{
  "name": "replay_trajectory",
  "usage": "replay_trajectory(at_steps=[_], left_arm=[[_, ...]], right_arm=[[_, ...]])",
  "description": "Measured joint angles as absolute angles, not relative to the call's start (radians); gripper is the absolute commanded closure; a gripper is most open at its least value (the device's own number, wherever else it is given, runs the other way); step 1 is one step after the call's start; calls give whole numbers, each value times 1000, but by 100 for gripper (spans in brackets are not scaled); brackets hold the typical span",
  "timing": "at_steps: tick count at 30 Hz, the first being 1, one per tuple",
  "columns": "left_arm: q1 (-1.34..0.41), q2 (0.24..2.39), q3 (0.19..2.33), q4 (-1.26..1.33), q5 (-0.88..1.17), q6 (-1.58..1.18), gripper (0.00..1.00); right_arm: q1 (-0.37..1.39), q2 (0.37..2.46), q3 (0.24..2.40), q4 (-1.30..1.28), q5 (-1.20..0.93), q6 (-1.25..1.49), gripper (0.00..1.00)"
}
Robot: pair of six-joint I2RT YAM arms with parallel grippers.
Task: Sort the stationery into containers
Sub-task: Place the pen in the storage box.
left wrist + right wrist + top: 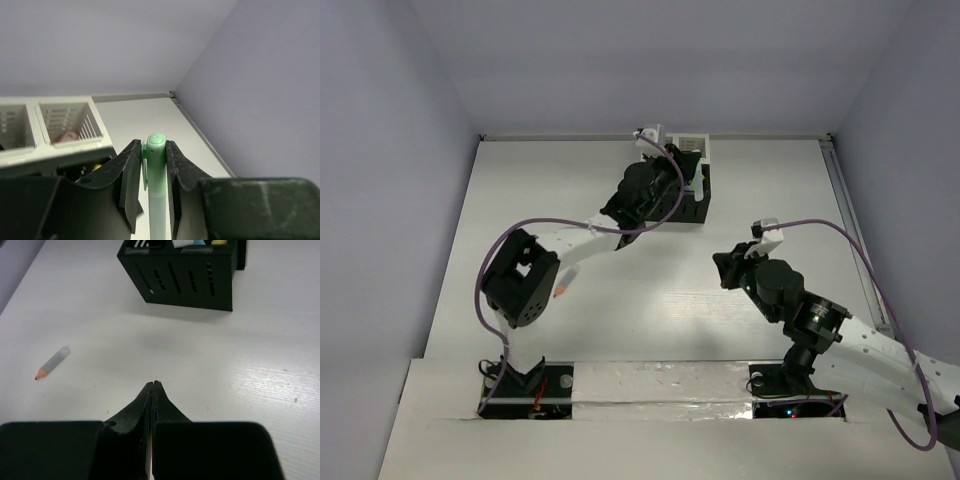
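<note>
At the table's (520, 180) far edge | left arm stretched forward, elbow folded near its base, wrist over the organizer (696, 208) | left gripper (152, 150) clamped on a green highlighter (156, 165) above the black compartments | right arm bent low mid-table, right gripper (152, 390) pressed closed | pencil (52, 362) lying flat, well apart from organizer

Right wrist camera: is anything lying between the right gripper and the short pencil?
No. In the right wrist view, the stretch of white table from the right gripper to the short pencil is bare.
</note>
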State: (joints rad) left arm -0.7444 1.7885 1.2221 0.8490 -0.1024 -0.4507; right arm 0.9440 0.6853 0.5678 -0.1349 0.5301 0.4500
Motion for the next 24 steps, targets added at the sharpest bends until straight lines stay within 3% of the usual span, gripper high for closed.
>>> replay_trajectory(at_steps=[10, 21, 24], left_arm=[[-705, 2073, 1520, 788, -104, -360, 100], [-664, 2137, 1559, 787, -84, -369, 100], [-665, 2133, 1511, 853, -70, -380, 88]], right_arm=[[944, 595, 489, -150, 531, 484, 100], [944, 629, 460, -136, 494, 479, 99], [944, 630, 458, -129, 496, 479, 91]])
